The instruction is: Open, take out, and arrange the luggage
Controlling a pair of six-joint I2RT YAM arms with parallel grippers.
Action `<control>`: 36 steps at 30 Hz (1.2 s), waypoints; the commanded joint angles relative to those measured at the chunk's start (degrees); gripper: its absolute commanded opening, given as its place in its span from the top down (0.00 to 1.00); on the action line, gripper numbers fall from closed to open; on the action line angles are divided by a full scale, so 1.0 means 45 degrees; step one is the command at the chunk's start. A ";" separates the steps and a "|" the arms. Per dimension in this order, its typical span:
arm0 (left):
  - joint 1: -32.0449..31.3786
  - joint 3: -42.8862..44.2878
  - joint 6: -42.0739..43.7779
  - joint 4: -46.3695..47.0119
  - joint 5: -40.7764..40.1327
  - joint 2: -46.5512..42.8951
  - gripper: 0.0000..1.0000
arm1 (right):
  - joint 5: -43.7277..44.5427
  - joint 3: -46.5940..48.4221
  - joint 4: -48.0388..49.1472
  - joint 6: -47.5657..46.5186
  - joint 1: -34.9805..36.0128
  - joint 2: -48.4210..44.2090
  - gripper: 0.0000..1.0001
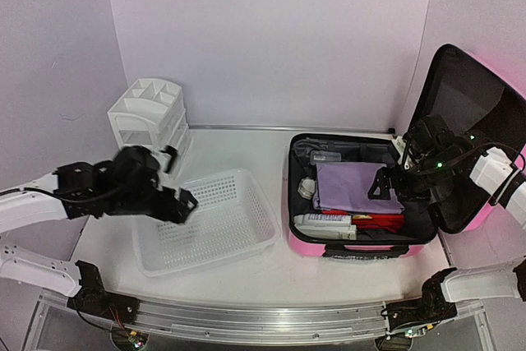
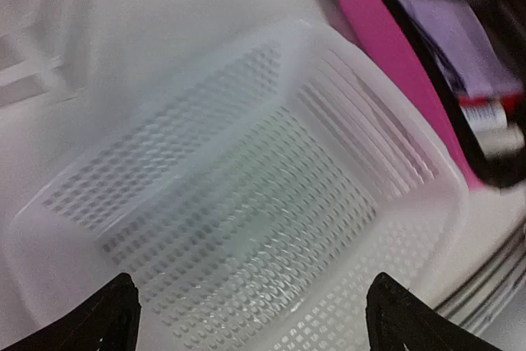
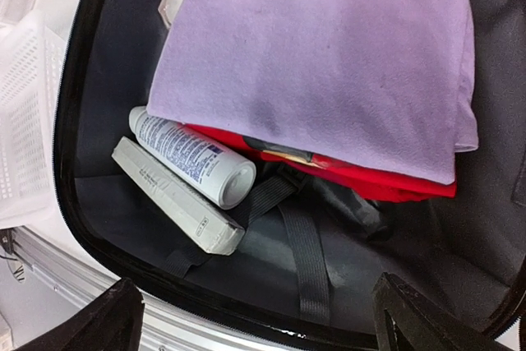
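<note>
The luggage (image 1: 302,244) is bright pink outside with black trim and black lining. In it are a lilac cloth (image 1: 349,187) over a red cloth (image 1: 382,221), a white tube (image 3: 193,158) covered in small blue print, and a plain off-white box (image 3: 177,196). The basket (image 1: 215,221) is white with a fine grid of holes, and the drawer organizer (image 1: 148,113) is plain white.

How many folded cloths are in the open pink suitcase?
2. A lilac folded cloth lies on top; a red folded cloth sits beneath it, only its edge showing. Others may be hidden underneath.
</note>
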 commanded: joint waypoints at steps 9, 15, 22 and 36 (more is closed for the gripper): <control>0.6786 -0.1088 -0.6867 -0.4977 0.0892 -0.2460 0.01 | -0.0318 -0.0105 0.0724 0.0296 0.0057 -0.0221 0.02; 0.8250 -0.1725 -0.4489 -0.1958 0.2326 -0.0970 0.20 | -0.1358 -0.0289 0.0906 0.0245 0.0048 0.0050 0.02; 0.8255 -0.0587 -0.1834 -0.0586 0.1232 0.1118 0.44 | -0.2403 -0.0675 0.1428 0.0375 0.0055 0.0215 0.02; 0.8258 0.1150 -0.0311 0.1169 0.3300 0.4220 0.49 | 0.3065 0.3115 -0.0532 0.0719 0.3084 0.4791 0.02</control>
